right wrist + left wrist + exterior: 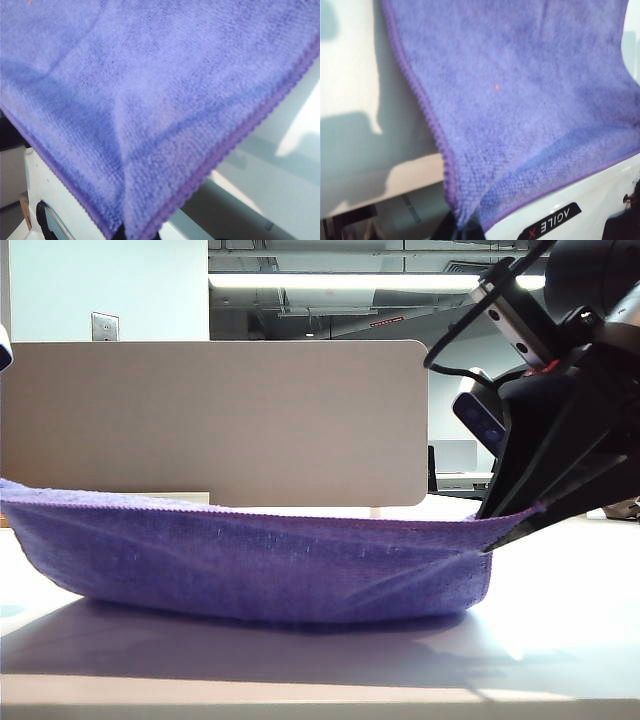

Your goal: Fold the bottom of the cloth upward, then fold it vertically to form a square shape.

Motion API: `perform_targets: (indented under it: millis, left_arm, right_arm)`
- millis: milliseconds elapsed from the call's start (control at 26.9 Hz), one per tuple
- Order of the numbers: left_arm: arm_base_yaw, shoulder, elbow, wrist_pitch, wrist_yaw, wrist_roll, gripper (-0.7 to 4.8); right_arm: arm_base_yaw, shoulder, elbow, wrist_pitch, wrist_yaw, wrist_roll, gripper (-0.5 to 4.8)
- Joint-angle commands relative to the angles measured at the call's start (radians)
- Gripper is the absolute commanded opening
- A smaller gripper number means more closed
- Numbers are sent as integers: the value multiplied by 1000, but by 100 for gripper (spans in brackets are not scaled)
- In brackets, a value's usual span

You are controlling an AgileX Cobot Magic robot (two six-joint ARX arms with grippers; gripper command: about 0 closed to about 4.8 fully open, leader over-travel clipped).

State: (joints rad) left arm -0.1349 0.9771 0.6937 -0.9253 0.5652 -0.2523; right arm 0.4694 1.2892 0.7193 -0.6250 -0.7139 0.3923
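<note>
The right gripper [492,543] has its jaws pinched tight on one corner of the purple cloth [270,565]. In the right wrist view the cloth's corner [131,227] runs straight into the jaws, with the stitched hem [240,132] leading away along one side.

The left gripper [461,231] has its jaws clamped just as narrowly on the opposite corner. In the exterior view this gripper is out of frame, past the edge where the cloth rises.

Between the two sets of jaws, the held edge stretches nearly level and fairly taut above the white table [560,640]. From that edge the cloth sags downward in a shallow sling, and its lowest curve rests on or just above the table.

Judging by this, the first fold looks under way but unfinished: the gripped edge is raised and has not been laid over the rest of the cloth. The vertical fold into a square appears not to have begun.

Beyond the cloth, away from both sets of jaws, a beige panel [215,420] stands upright across the far side of the table, limiting room in that direction. The table beside the right jaws and in front of the cloth shows bare surface. The right arm's dark body looms large above its jaws.
</note>
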Motion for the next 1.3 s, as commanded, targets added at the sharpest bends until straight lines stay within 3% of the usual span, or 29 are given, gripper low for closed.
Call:
perform_targets:
  millis: [37,965,1300]
  left_arm:
    - [1,-2,1,42,-5,2,-2]
    - [1,-2,1,77,-5,2,-2]
    - [1,0,1,105,-8,2,-2]
  right_arm:
    - [-1,-2,2,20,3,0,-1]
    - [-1,-2,2,62,5,0,-1]
    - [-1,-2,2,155,6,0,-1]
